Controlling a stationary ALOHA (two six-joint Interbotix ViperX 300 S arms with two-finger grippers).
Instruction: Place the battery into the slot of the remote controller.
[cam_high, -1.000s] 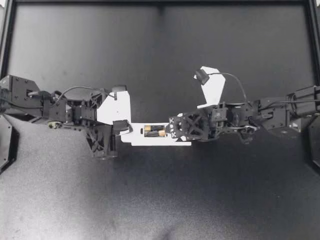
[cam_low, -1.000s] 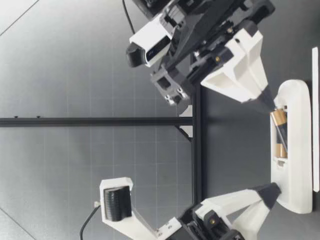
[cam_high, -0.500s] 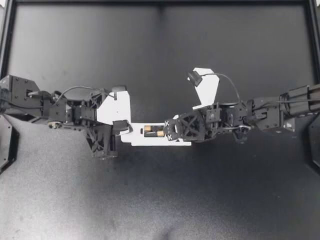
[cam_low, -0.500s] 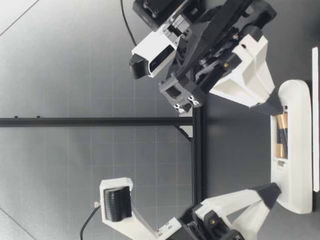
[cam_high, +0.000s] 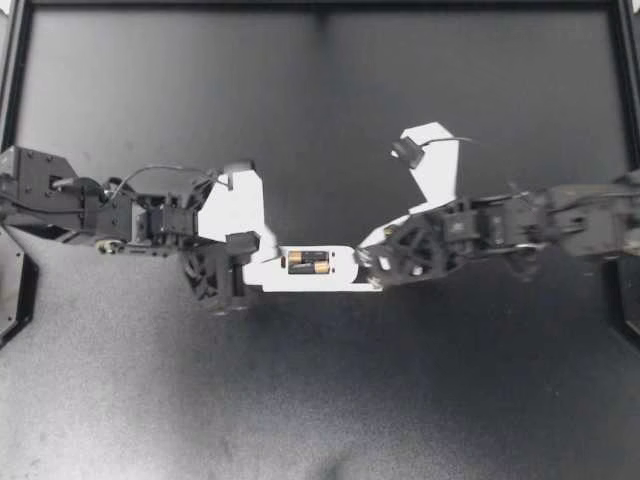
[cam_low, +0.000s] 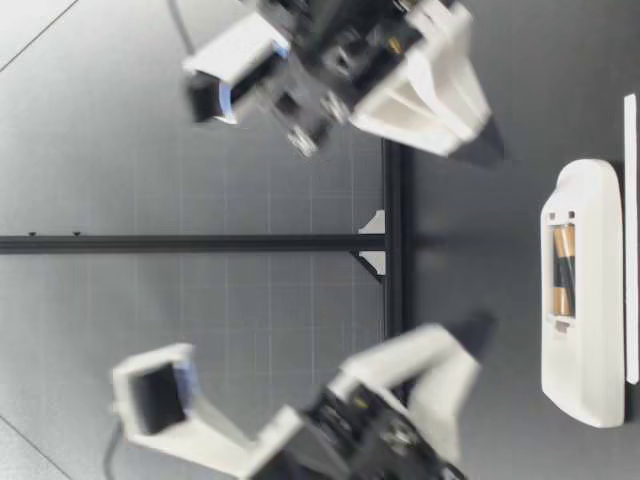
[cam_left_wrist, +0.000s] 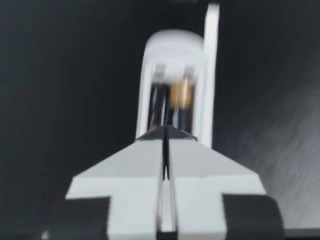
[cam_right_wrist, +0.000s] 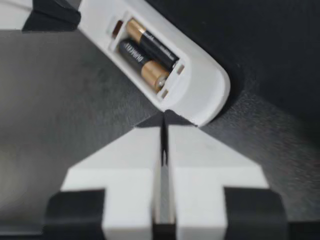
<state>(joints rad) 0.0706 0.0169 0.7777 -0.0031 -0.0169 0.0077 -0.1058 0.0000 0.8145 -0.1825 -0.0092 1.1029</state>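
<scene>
Presently, top view: the remote controller (cam_high: 310, 278) is laid midway between the tabletop's (cam_high: 320, 100) left and right edges, with two batteries (cam_high: 308, 263) seated in its slot. The left pincer (cam_high: 257, 262) and right pincer (cam_high: 368, 258) are set at its two ends.

Low view: both pincers are seen above the remote controller (cam_low: 590, 340), apart from it.

Wrist views: each pincer is shown clenched on nothing, with the remote controller ahead of it.

A lab: black framed table (cam_high: 320, 420), gridded backdrop (cam_low: 100, 180).
</scene>
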